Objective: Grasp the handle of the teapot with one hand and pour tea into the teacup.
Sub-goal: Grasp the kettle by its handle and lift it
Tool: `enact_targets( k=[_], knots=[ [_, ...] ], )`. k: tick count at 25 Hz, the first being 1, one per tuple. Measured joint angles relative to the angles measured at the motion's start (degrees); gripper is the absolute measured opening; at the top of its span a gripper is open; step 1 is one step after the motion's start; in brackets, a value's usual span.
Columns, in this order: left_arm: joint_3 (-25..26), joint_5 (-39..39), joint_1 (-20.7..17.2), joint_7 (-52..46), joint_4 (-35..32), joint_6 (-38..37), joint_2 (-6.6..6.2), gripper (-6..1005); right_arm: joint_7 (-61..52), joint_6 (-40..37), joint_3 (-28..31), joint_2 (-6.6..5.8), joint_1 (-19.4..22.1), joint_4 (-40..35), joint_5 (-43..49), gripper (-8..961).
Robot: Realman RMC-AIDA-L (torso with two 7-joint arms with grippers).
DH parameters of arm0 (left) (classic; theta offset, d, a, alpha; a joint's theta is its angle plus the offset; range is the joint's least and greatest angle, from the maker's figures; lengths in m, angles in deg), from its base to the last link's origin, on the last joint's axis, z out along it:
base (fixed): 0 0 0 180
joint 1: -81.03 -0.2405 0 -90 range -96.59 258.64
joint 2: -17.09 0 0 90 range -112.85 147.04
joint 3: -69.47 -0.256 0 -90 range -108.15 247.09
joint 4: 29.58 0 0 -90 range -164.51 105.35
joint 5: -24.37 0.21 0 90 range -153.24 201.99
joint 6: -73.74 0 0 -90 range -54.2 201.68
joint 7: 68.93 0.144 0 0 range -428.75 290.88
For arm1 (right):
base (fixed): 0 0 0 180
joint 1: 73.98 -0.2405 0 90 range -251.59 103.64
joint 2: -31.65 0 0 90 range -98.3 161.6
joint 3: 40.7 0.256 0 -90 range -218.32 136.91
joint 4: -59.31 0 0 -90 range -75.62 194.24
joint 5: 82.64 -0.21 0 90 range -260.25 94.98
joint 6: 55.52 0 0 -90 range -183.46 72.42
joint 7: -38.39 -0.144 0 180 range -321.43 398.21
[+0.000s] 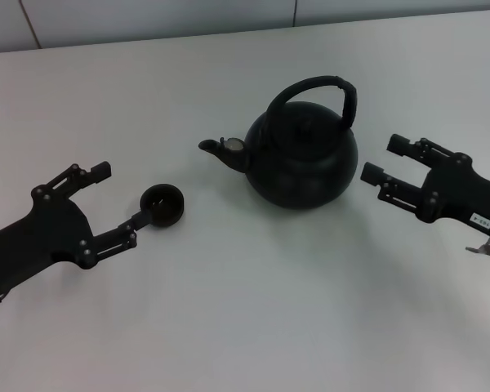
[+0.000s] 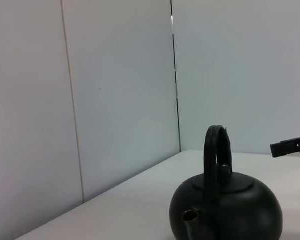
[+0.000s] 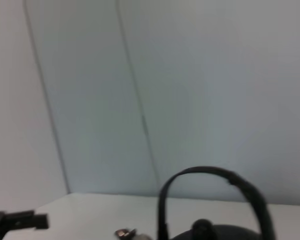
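Head view shows our right tool [image 1: 378,161] open beside the teapot [image 1: 300,157]; we should lift it to the handle [image 1: 348,100], while the left tool [image 1: 124,197] waits open by the teacup [image 1: 162,204].

left gripper [image 1: 122,196] low at left, fingers spread, right gripper [image 1: 382,159] likewise at right

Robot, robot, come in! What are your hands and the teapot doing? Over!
Left gripper open beside the teacup. Right gripper open beside the teapot, handle not grasped. Teapot upright on the table, spout toward the teacup. Nothing between.

Teacup [image 1: 162,204] left of teapot [image 1: 300,153]
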Motion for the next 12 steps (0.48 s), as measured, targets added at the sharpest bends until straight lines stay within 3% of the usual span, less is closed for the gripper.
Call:
enact_targets(
  k=[5, 12],
  knots=[
    [0.17, 0.00, -0.03, -0.02, -0.03, 0.29, 0.00, 859, -0.09, 2.32, 4.79, -0.20, -2.76, 3.79, -0.01, 736],
    [0.08, 0.00, 0.09, 0.23, -0.09, 0.59, -0.07, 859, -0.27, 9.59, 4.69, -0.23, -8.75, 7.06, 0.42, 736]
  ],
)
